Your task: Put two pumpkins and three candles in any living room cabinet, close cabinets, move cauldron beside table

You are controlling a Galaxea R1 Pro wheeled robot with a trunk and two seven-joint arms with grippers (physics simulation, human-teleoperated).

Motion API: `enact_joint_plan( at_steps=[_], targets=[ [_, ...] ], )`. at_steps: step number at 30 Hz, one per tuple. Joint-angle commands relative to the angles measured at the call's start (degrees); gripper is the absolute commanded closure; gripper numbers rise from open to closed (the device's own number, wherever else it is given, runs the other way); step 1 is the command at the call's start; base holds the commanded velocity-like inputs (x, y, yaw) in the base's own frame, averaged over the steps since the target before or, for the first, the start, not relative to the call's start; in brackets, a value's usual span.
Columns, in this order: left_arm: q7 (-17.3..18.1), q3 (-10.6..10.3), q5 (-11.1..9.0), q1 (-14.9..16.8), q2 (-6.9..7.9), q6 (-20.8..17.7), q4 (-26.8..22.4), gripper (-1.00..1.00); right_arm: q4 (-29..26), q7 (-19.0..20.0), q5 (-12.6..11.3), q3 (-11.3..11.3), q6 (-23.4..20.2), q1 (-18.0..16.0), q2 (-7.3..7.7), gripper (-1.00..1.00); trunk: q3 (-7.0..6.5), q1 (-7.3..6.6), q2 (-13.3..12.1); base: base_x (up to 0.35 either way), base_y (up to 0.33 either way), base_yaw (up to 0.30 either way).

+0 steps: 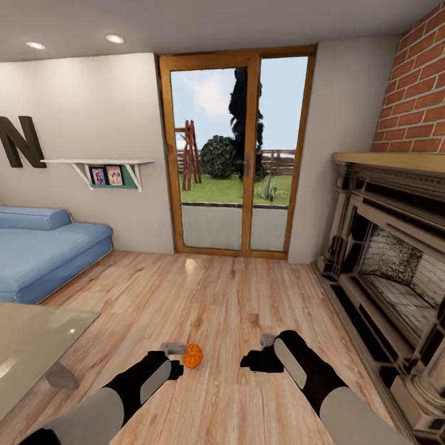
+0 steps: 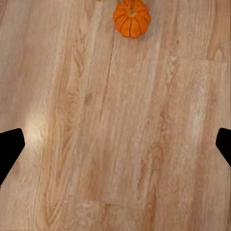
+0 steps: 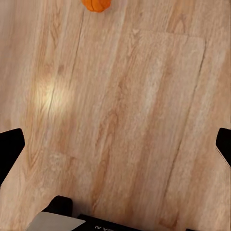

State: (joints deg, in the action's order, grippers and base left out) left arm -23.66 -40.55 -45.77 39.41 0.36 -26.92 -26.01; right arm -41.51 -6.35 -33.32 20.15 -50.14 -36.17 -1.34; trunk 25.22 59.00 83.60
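Observation:
One small orange pumpkin (image 1: 192, 355) sits on the wooden floor just ahead of me, between my two arms. My left gripper (image 1: 179, 360) hovers right beside it, open, with nothing between its fingers. In the left wrist view the pumpkin (image 2: 132, 18) lies beyond the spread fingers (image 2: 9, 147), and the left gripper (image 2: 115, 144) is over bare floor. My right gripper (image 1: 256, 351) is open too, a little to the pumpkin's right. The right wrist view catches the pumpkin (image 3: 95, 4) at the frame's edge, past the right gripper (image 3: 115, 147). The candles, cabinet and cauldron are out of view.
A glass-topped table (image 1: 31, 346) juts in at the near left, with a blue sofa (image 1: 43, 250) behind it. A large fireplace (image 1: 395, 272) under a brick wall lines the right side. Glass doors (image 1: 238, 154) stand straight ahead across open wooden floor.

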Motion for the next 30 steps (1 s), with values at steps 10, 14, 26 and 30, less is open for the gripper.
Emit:
enact_joint_plan(
  at_steps=[10,14,26,30],
  targets=[
    [-7.16,-0.17,-0.50,0.12,0.42,-1.09,-10.34,-1.00,-0.06,-0.81,-0.61,0.15,-0.07,-0.04,0.02,-1.00,0.07,0.03,0.04,0.317,0.000,0.000],
    [-15.99,1.79,-0.47,0.21,0.99,-4.99,-19.68,-1.00,-0.06,-0.89,-0.61,0.15,-0.05,-0.04,-0.03,-1.00,0.07,0.03,0.04,0.322,0.000,0.000],
    [-10.47,18.42,-0.54,0.57,2.69,-12.78,-18.70,-1.00,-0.06,-0.94,-0.52,0.06,-0.01,-0.18,-1.48,-1.00,0.07,0.03,0.04,0.321,0.000,0.000],
    [12.39,22.12,-0.15,0.66,2.87,-7.38,-1.66,-1.00,-0.84,-0.94,-0.56,-0.49,0.41,-0.23,-1.60,-1.00,0.07,0.03,0.04,0.299,0.000,0.000]
  ],
)
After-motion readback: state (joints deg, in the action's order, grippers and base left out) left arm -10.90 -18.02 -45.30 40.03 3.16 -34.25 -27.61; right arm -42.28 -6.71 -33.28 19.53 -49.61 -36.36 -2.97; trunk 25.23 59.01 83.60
